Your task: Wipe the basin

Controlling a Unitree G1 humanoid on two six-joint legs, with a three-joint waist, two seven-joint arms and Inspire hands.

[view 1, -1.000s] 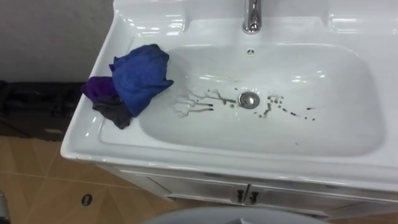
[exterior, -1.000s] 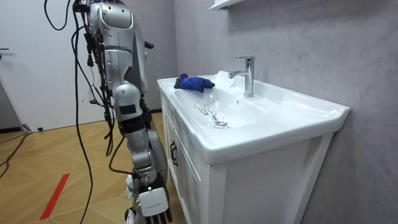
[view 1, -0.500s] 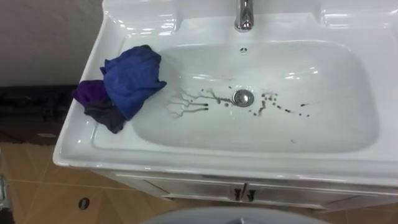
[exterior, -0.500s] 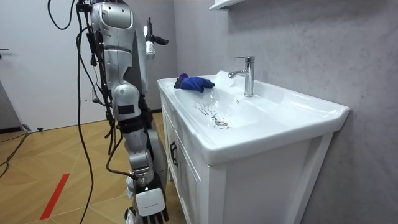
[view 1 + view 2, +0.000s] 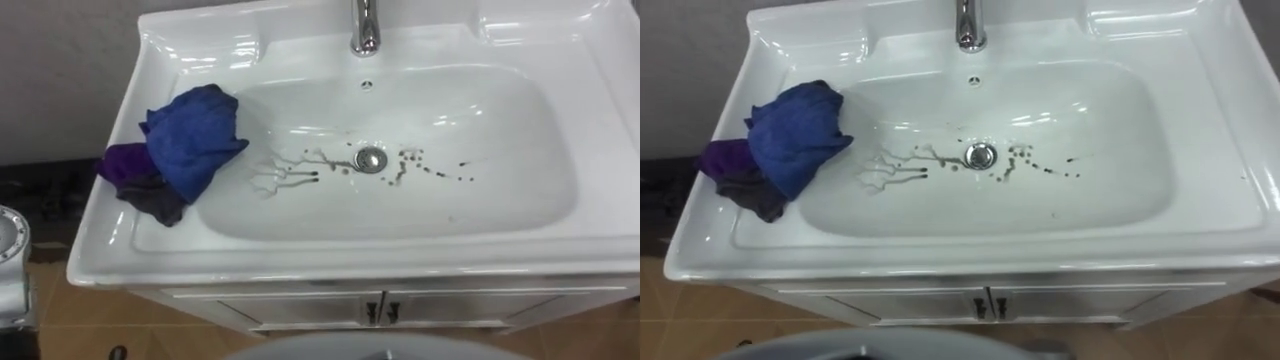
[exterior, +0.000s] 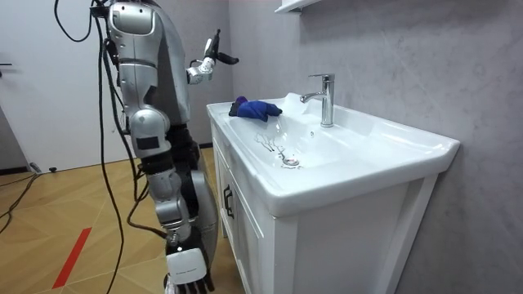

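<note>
The cloth [image 5: 185, 140] lies on the left rim of the basin [image 5: 330, 262], partly over the bowl. The faucet [image 5: 365, 25] stands mid-back on the rim, the drain [image 5: 370, 158] before it in the bowl, the cabinet [image 5: 380, 308] beneath.

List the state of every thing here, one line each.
Basin, dirty: dark streaks and spots round the drain.
Cloth, bunched on the basin's left rim, untouched.
Tap, no water running.
Cabinet doors, shut.
Left hand, open, raised beside the basin.
Right hand, open, hanging low by the cabinet.
</note>
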